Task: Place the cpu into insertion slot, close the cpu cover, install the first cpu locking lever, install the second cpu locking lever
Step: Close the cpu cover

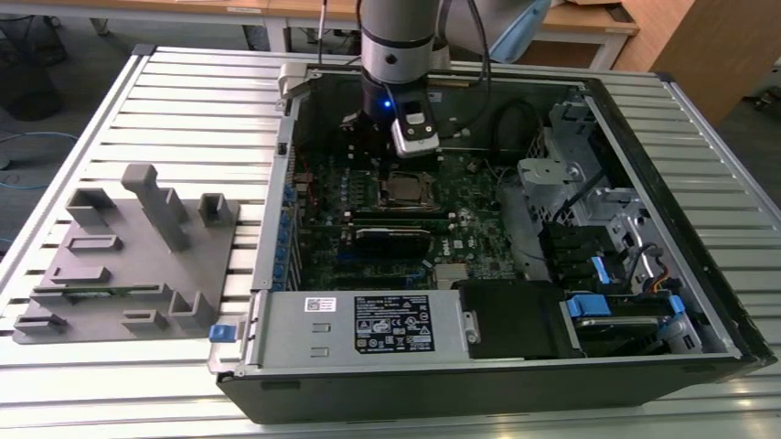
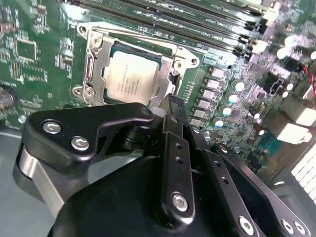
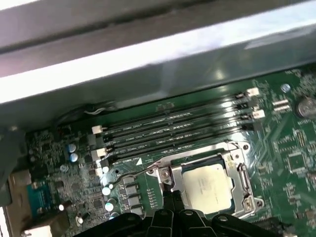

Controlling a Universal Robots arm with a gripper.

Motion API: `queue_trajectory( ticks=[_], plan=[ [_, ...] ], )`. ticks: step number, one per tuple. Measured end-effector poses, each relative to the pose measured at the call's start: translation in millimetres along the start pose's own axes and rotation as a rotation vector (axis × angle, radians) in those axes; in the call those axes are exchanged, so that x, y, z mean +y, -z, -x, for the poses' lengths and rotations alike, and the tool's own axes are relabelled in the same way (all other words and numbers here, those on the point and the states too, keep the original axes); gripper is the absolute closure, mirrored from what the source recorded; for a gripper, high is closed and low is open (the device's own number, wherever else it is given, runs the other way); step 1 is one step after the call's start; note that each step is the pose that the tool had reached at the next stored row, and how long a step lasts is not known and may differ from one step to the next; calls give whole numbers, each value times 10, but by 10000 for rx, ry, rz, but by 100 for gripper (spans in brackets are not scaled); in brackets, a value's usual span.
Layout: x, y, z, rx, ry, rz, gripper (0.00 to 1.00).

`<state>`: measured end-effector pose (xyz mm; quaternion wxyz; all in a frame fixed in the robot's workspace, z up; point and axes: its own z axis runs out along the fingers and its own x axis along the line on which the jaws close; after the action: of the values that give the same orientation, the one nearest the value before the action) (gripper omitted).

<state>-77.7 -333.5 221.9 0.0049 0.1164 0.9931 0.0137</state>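
Observation:
The cpu [image 2: 131, 79] lies flat in the insertion slot [image 1: 407, 190] on the green board, pale metal top up. The cpu cover [image 2: 94, 52], a silver frame, lies down around the chip, which shows through its cutout. In the first wrist view the cpu [image 3: 207, 185] sits inside the cover [image 3: 241, 170], and a thin wire lever [image 3: 131, 174] runs along the socket's edge. My gripper [image 2: 173, 104] hovers at one edge of the socket, its black fingers pressed together. Its tips [image 3: 170, 196] sit just beside the cover's corner. In the exterior view the gripper [image 1: 415, 146] hangs above the socket.
The open computer case [image 1: 683, 302] surrounds the board. Long black memory slots [image 3: 173, 129] run beside the socket, and capacitors [image 3: 106, 190] stand near the fingertips. A power supply [image 1: 366, 325] and drive bays [image 1: 610, 302] fill the case's near side. A grey fixture [image 1: 134, 256] sits on the slatted table.

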Motion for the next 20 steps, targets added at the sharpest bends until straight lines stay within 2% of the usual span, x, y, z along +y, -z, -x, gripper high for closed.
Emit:
queue_trajectory(
  ticks=[11, 20],
  plan=[
    [0, -26, 3, 50, 1773, 10, 89],
    [0, -33, 3, 42, 1807, 16, 89]
  ],
)
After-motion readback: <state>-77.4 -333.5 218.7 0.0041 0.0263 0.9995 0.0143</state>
